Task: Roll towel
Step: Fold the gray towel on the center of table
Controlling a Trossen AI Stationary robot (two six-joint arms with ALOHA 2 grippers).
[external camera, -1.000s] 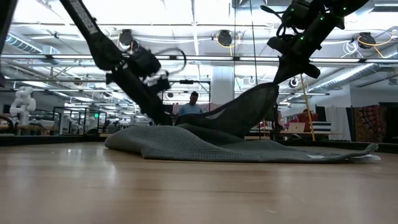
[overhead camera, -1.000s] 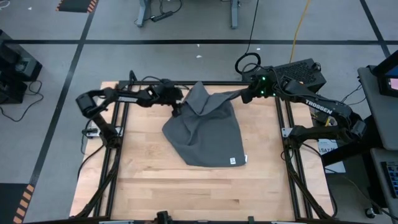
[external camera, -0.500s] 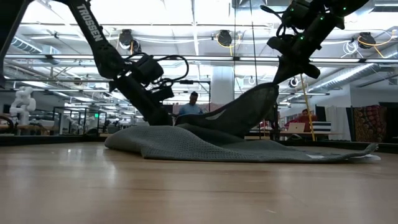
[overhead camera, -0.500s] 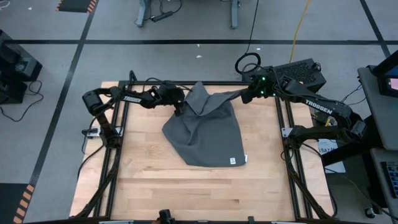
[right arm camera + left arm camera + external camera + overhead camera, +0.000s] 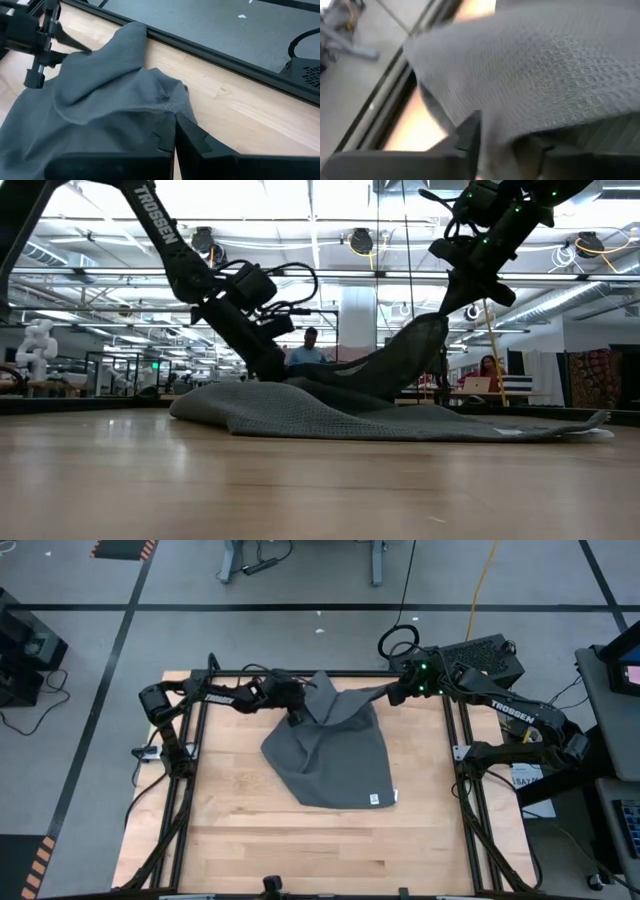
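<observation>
The dark grey towel [image 5: 328, 755] lies crumpled on the wooden table [image 5: 250, 840], its small white tag [image 5: 373, 798] at the near right corner. Its far right corner is raised off the table toward my right gripper [image 5: 393, 695], which is shut on it. My left gripper [image 5: 296, 717] is open and low at the towel's far left edge. In the left wrist view a hump of the towel [image 5: 545, 75] fills the space ahead of and between its fingers [image 5: 470, 132]. My left gripper has cloth in the gap between its open fingers, but I cannot tell whether they touch it. My right gripper pinches the towel's far right corner [image 5: 167, 106] between its two shut fingers, slanting down from the table's far right. The corner is lifted clear. The cloth slopes from it [image 5: 410, 340] down to the part lying on the table.
A black metal frame rail [image 5: 330, 673] runs along the table's far edge just behind both grippers. Bare wood [image 5: 300, 850] lies between the towel and the near edge. People show in the room beyond the table in the low view [image 5: 310, 345].
My left gripper has moved toward the table's right edge, up to the towel's far left edge, staying low. My right gripper has kept the far right corner raised, and the towel has stayed where it was.
</observation>
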